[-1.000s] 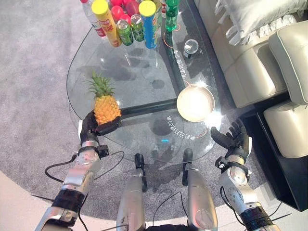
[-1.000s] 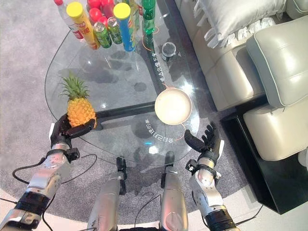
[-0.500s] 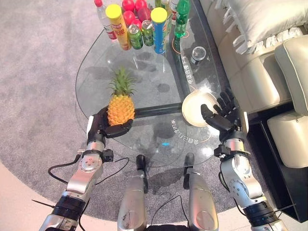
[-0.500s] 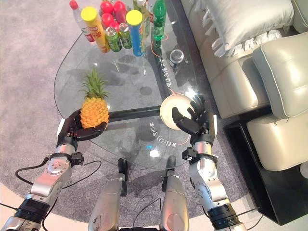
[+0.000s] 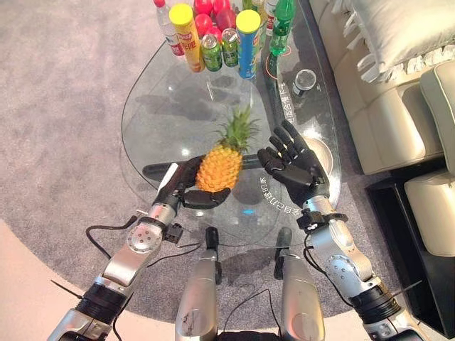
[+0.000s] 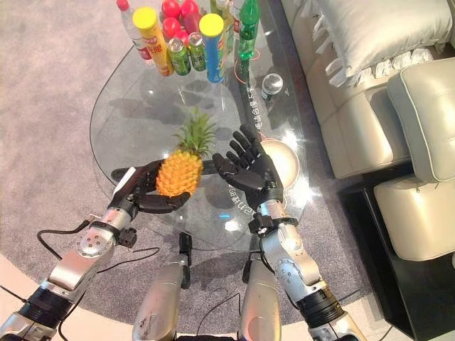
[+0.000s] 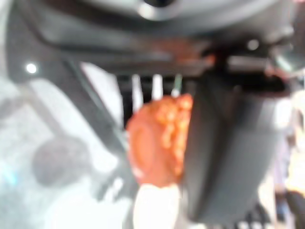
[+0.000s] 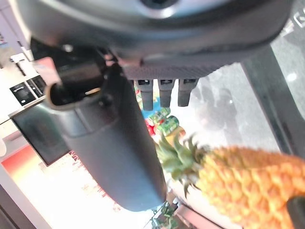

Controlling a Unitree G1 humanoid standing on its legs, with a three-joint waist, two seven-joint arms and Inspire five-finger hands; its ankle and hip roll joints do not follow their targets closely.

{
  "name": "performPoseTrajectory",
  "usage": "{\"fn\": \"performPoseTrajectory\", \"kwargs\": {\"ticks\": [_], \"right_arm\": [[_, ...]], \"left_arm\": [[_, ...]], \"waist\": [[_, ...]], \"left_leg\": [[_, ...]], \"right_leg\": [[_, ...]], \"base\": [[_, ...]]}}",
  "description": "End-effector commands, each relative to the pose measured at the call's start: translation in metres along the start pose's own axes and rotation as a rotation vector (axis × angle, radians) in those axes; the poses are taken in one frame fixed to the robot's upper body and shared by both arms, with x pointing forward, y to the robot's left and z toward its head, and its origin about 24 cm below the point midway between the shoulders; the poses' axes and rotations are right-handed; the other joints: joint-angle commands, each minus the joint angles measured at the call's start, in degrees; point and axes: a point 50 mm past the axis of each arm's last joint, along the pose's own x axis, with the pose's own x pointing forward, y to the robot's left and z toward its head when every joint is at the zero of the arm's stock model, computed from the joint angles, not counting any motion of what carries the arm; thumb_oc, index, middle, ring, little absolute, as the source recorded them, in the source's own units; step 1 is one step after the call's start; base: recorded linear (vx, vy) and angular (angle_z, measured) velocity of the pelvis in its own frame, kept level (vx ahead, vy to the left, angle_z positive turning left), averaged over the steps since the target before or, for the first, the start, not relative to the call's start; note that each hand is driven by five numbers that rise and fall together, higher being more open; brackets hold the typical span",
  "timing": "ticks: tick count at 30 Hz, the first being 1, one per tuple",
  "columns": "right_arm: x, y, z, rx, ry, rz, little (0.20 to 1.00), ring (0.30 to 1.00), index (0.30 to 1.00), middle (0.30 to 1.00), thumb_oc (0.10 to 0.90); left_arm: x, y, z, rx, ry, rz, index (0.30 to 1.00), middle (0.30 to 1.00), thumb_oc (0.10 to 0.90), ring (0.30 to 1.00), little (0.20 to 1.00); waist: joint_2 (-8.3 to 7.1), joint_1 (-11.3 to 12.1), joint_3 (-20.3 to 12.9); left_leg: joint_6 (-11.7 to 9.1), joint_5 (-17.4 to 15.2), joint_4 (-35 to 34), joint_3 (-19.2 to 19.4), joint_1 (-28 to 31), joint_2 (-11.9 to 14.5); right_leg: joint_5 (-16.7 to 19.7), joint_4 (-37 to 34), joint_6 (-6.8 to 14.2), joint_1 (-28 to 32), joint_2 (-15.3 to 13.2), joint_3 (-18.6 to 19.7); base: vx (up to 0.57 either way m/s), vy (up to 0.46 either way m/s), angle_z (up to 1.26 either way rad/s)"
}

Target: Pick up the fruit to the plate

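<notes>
Counts on the glass worktop [image 5: 163,106]

There was one pineapple [image 5: 217,167], one plate [image 6: 284,162], two yellow-capped tubes [image 5: 186,35], and two green cans [image 5: 211,52] at 12 o'clock.

a round-edged glass coffee table [image 5: 153,99] is set on a grey carpet [image 5: 57,106], with a pale cushioned sofa [image 5: 387,85] along its right side. at the table's far edge a cluster of bottles, cans and tall tubes [image 5: 220,35] is stood, and a small metal-lidded jar [image 5: 304,79] is placed to the right of it, nearer the sofa. above the near middle of the table an orange pineapple with a green leafy crown [image 5: 220,160] is held tilted in the left hand [image 5: 186,192], the right hand [image 5: 295,162] is spread just to its right, and a round pale plate [image 6: 283,162] is found behind and partly under that hand, by the table's right edge.
</notes>
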Motion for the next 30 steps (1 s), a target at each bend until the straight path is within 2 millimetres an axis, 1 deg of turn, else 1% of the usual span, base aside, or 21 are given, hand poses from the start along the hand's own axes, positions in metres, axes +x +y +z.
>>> {"fn": "performPoseTrajectory", "kwargs": {"ticks": [1, 7, 9, 15, 19, 30], "right_arm": [[0.012, 0.038, 0.024, 0.093, -0.087, 0.268, 0.9, 0.9, 0.9, 0.9, 0.8], [0.013, 0.04, 0.008, 0.146, 0.009, 0.315, 0.9, 0.9, 0.9, 0.9, 0.8], [0.013, 0.04, 0.006, 0.166, 0.029, 0.322, 0.9, 0.9, 0.9, 0.9, 0.8], [0.009, 0.041, -0.011, 0.281, 0.139, 0.364, 0.9, 0.9, 0.9, 0.9, 0.8], [0.007, 0.042, -0.015, 0.294, 0.153, 0.377, 0.9, 0.9, 0.9, 0.9, 0.8], [0.008, 0.04, -0.015, 0.316, 0.145, 0.372, 0.9, 0.9, 0.9, 0.9, 0.8]], "left_arm": [[-0.003, 0.001, 0.083, 0.052, -0.415, -0.095, 0.3, 0.3, 0.1, 0.3, 0.2], [-0.004, -0.013, 0.082, 0.058, -0.413, -0.185, 0.3, 0.3, 0.1, 0.3, 0.2], [-0.004, -0.014, 0.081, 0.062, -0.416, -0.187, 0.3, 0.3, 0.1, 0.3, 0.2], [-0.006, -0.014, 0.082, 0.068, -0.436, -0.18, 0.3, 0.3, 0.1, 0.3, 0.2], [-0.007, -0.015, 0.082, 0.074, -0.442, -0.189, 0.3, 0.3, 0.1, 0.3, 0.2], [-0.009, -0.018, 0.083, 0.096, -0.453, -0.225, 0.3, 0.3, 0.1, 0.3, 0.2]], "waist": [[-1.42, -1.11, -1.42], [-1.38, -0.71, -1.42], [-1.43, -0.67, -1.42], [-1.49, -0.54, -1.42], [-1.39, -0.44, -1.42], [-1.23, -0.38, -1.42]], "left_leg": [[3.16, -7.28, 8.9, 3.05, -1.72, -7.59], [3.18, -7.21, 8.94, 3.08, -2.09, -7.77], [3.2, -7.21, 8.86, 3.09, -1.99, -7.81], [3.31, -7.17, 8.75, 3.04, -2.1, -8.02], [3.31, -7.1, 8.74, 3.01, -2.22, -8.07], [3.38, -7.2, 8.64, 2.8, -2.28, -8.4]], "right_leg": [[-1.05, -4.51, -3.31, 5.59, 6.44, -4.66], [-0.76, -4.68, -3.14, 5.34, 6.23, -4.96], [-0.76, -4.72, -3.09, 5.39, 6.25, -4.97], [-0.61, -4.84, -2.99, 5.16, 6.12, -5.06], [-0.52, -4.8, -2.98, 5.0, 6.02, -5.13], [-0.46, -4.91, -2.74, 4.94, 5.85, -5.01]], "base": [[0.0, 0.0, 0.0], [0.0, 0.0, 0.0], [0.0, 0.0, 0.0], [0.0, 0.0, 0.0], [0.0, 0.0, 0.0], [0.0, 0.0, 0.0]]}}
